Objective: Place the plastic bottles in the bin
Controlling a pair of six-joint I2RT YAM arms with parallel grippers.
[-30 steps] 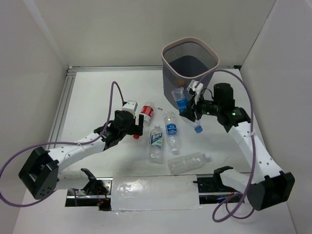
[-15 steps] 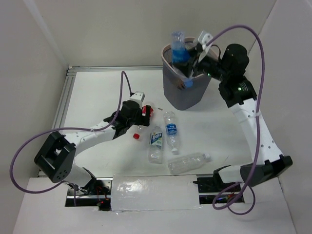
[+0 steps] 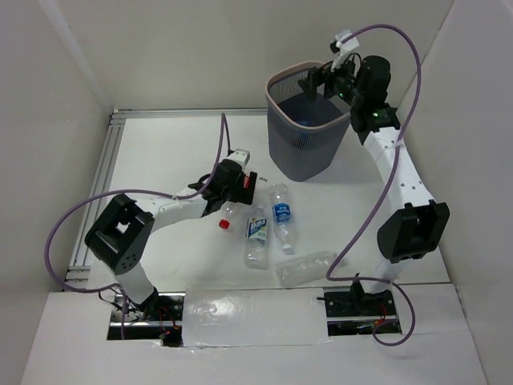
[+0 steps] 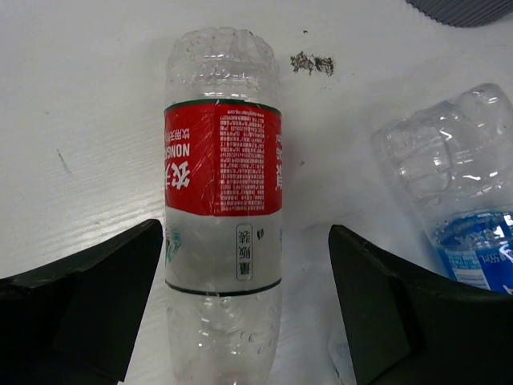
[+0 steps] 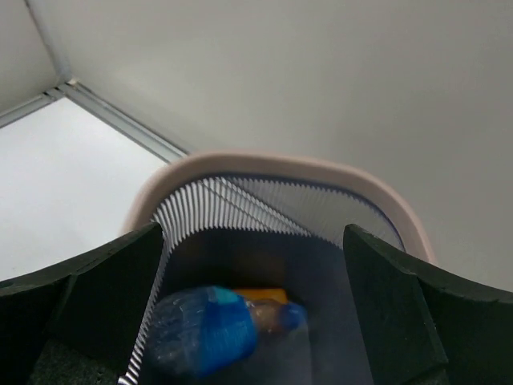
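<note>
While high over the bin, right gripper wide open; left gripper open astride red-labelled bottle.

Red-label bottle: thin clear plastic, glossy, ribbed and dimpled. Its label is a shiny printed film.
Blue-label bottle: same clear plastic, crumpled, with hard highlights.
Table: white, matt, scuffed and flecked.
Left gripper, right gripper: fingers of matt black plastic, faintly grainy.
Bin: dark grey plastic, ribbed and slotted. Its rim is smooth, pale and matt.
Rail at the table's left edge: bare brushed metal.
Walls: flat matt white.
</note>
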